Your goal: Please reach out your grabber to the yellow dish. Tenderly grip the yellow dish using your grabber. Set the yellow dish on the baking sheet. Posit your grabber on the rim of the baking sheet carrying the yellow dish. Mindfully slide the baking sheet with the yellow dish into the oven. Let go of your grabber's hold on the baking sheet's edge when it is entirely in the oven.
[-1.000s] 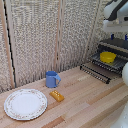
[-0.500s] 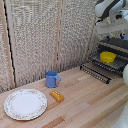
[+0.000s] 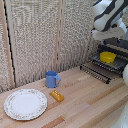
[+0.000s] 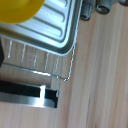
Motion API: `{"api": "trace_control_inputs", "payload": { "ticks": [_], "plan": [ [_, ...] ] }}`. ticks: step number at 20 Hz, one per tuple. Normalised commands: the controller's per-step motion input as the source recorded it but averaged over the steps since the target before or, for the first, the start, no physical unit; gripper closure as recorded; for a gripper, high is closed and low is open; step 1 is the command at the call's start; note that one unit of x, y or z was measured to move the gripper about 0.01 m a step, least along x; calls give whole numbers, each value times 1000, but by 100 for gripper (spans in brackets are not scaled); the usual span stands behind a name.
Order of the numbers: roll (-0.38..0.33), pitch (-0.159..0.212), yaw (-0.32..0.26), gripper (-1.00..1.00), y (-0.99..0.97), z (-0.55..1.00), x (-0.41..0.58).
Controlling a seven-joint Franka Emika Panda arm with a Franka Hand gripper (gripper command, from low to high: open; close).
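The yellow dish rests on the baking sheet, which lies at the mouth of the dark oven at the exterior view's right. The white arm's end piece, my grabber, hangs above the dish and apart from it. Its fingers do not show clearly. In the wrist view the yellow dish sits on a ridged metal baking sheet over a wire rack. A dark fingertip appears at that view's left edge.
On the wooden table stand a blue mug, a small orange-yellow block and a large white patterned plate. Woven blinds form the back wall. A dark bar with a shiny strip lies beside the rack over bare wood.
The arm has swung a little toward the exterior view's left and lower, over the oven's front. The yellow dish, mug, block and plate have stayed put.
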Motion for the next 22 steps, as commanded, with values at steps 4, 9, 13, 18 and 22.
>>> {"api": "trace_control_inputs", "payload": {
  "ticks": [4, 9, 13, 18, 22],
  "plan": [
    [-286, 274, 162, -100, 16, 0, -151],
    [-275, 281, 137, -100, 81, 0, -66],
    [-241, 227, 194, -100, 99, 0, -18],
    [-237, 214, 222, -100, 70, 0, -59],
    [-265, 152, 261, -100, 0, -122, -56]
  ]
}}
